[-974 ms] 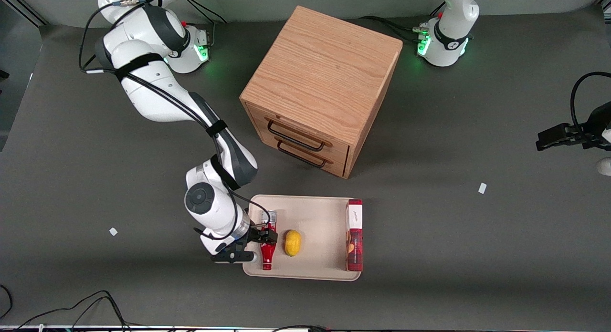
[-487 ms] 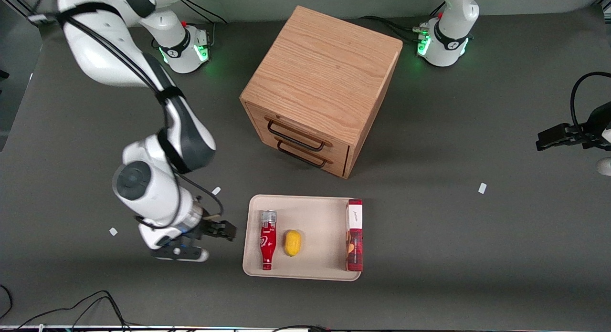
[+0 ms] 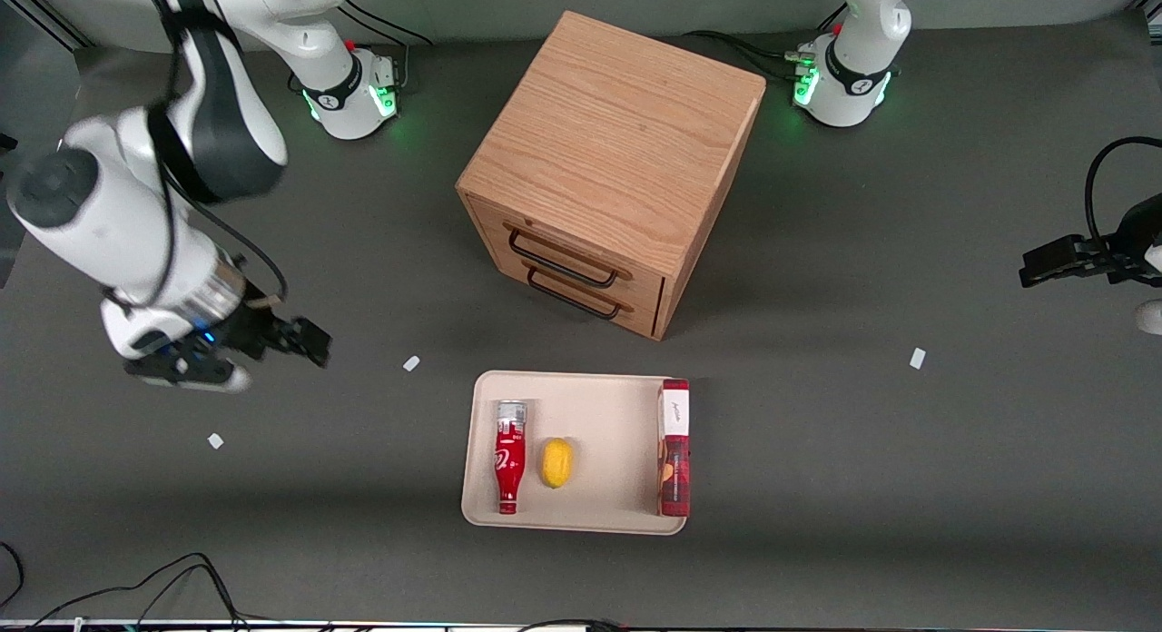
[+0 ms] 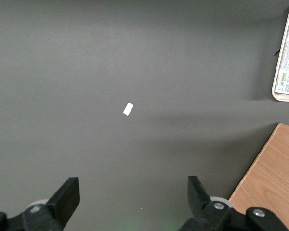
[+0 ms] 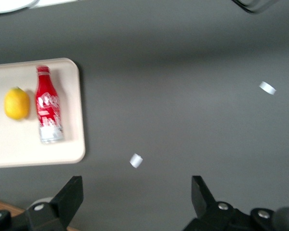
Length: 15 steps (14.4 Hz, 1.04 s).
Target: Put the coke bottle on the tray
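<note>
Dark grey matting is covering the bench (image 3: 817,432), and a wooden cabinet (image 3: 610,160) is standing in the middle of it, its two drawer fronts facing the front camera. Nearer that camera, the tray (image 3: 599,405) is lying flat in front of the cabinet. On it the bottle (image 3: 507,455) is lying on its side along the edge toward my end of the bench, cap pointing at the front camera and silvery base toward the cabinet. A lemon (image 3: 556,462) is sitting just beside it, not quite touching, and a red box (image 3: 674,449) is lying along the tray's edge toward the parked arm. Small white scraps (image 3: 411,363) are dotting the mat around the tray.

My hand (image 3: 304,340) is hanging above bare mat well apart from the tray, toward my end of the bench and farther from the front camera than the bottle. Its fingers (image 5: 70,197) are standing wide apart and gripping nothing. Between my hand and the bottle only mat and one scrap are lying.
</note>
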Motion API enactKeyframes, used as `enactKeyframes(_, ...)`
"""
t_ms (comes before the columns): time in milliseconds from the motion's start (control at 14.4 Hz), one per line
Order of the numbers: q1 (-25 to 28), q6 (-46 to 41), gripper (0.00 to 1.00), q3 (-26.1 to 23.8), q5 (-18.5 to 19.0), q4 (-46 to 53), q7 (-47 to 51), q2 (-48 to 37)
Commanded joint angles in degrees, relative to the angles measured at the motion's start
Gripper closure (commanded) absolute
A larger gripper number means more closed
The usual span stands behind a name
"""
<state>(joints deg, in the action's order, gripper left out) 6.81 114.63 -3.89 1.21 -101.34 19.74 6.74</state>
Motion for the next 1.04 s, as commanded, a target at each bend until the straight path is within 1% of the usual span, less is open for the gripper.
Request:
enactKeyframes(0, 0.31, -3.26, 0.0, 4.14, -1.65, -8.42, -6.36, -10.4)
enactKeyframes(70, 0.4, -4.67, 0.0, 5.11, -1.65, -9.48, -7.25, -12.43)
enactKeyframes(209, 0.23, -8.18, 0.0, 5.47, -1.65, -9.84, -9.18, -15.07)
enactKeyframes(348, 0.4, -11.7, 0.0, 7.31, -1.65, -9.49, -11.73, -16.92)
enactKeyframes(487, 0.4, -14.77, 0.0, 8.19, -1.65, -8.27, -14.63, -17.28)
enactKeyframes(696, 0.4, -20.05, 0.0, 8.63, -1.65, -5.1, -15.17, -17.02)
enactKeyframes(974, 0.49, -21.55, 0.0, 9.16, -1.65, -3.6, -14.2, -16.49)
